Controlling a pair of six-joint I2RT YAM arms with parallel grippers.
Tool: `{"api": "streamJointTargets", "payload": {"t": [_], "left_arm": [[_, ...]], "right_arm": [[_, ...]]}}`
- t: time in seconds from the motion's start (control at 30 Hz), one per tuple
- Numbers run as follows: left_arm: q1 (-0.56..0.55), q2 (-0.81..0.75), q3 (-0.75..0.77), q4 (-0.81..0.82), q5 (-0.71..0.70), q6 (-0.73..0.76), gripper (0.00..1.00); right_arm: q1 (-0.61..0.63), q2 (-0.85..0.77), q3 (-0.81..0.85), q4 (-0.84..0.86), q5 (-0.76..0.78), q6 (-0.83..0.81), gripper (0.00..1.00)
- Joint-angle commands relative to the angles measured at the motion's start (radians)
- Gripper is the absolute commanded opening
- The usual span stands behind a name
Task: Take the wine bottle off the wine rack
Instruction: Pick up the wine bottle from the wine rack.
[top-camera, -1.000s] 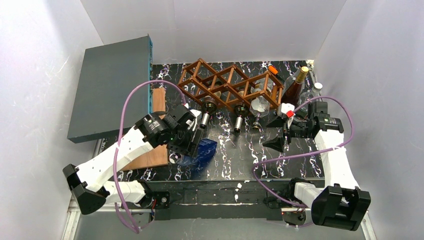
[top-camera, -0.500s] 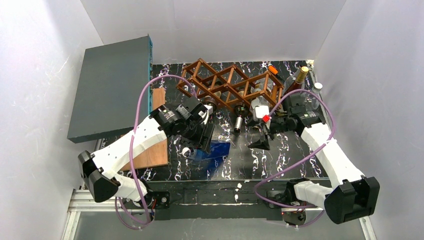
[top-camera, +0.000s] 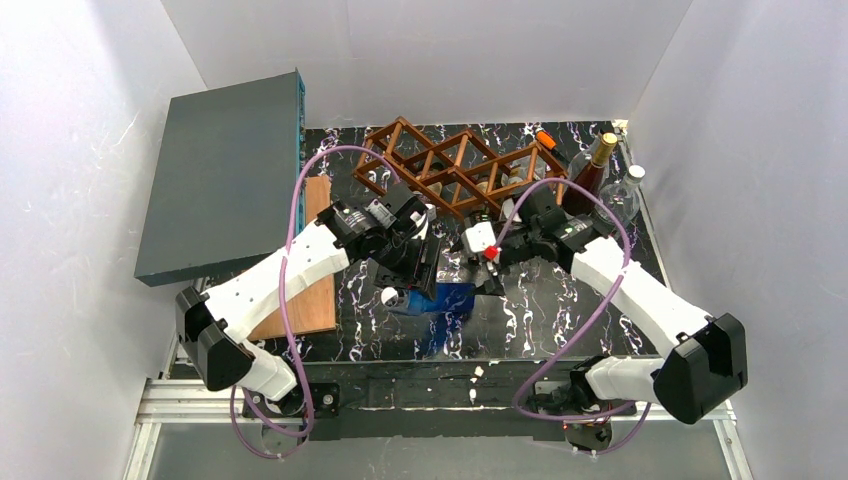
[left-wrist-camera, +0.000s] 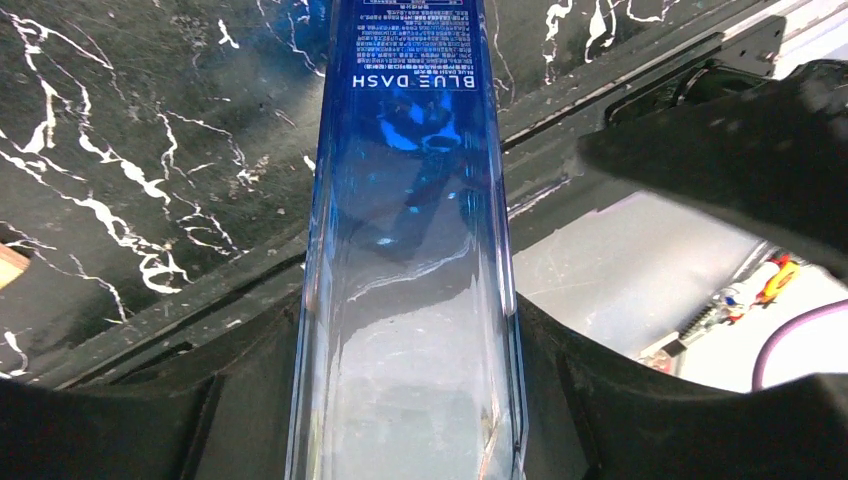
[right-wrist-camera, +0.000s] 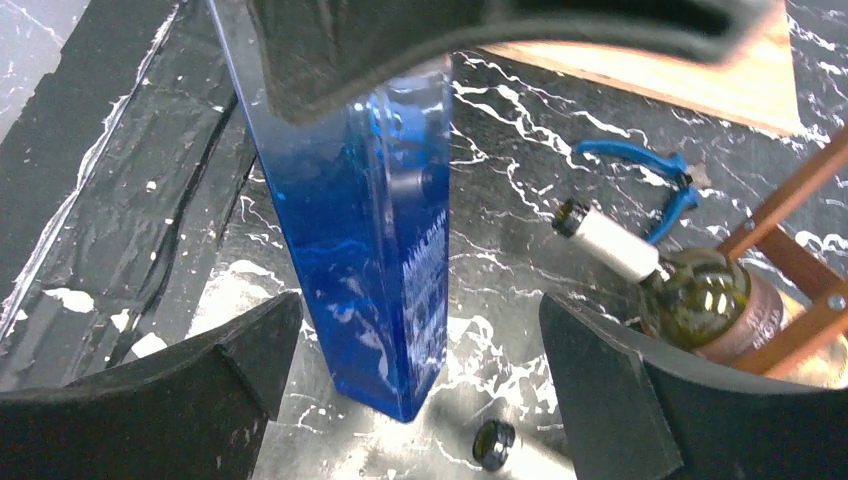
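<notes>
The brown lattice wine rack stands at the back of the table. A green wine bottle with a white-capped neck lies in it, and its wood shows at the right wrist view's right edge. My left gripper is shut on a blue square glass bottle in front of the rack. In the left wrist view the bottle fills the gap of the left gripper. My right gripper is open, and in its own view the right gripper faces the bottle's lower end without touching it.
A grey flat box leans at the back left and a wooden board lies beside it. A brown gold-topped bottle and a clear bottle stand at the rack's right end. Another bottle mouth points out near my right fingers.
My left gripper has carried the blue bottle rightward and turned it a little. My right gripper has swung left from the rack's right end to the blue bottle.
</notes>
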Motion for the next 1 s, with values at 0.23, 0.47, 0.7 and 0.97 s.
{"api": "streamJointTargets", "payload": {"t": [0.23, 0.47, 0.7, 0.97], "left_arm": [[0.028, -0.015, -0.009, 0.121, 0.084, -0.141, 0.0], [0.038, -0.019, -0.036, 0.159, 0.107, -0.209, 0.0], [0.057, -0.034, -0.092, 0.251, 0.17, -0.322, 0.0], [0.072, -0.06, -0.154, 0.328, 0.221, -0.388, 0.0]], "right_arm": [[0.148, -0.005, -0.084, 0.205, 0.113, 0.112, 0.98], [0.172, -0.024, -0.16, 0.324, 0.157, 0.206, 0.98], [0.184, -0.025, -0.205, 0.441, 0.197, 0.29, 0.98], [0.185, -0.022, -0.279, 0.494, 0.114, 0.239, 0.82]]}}
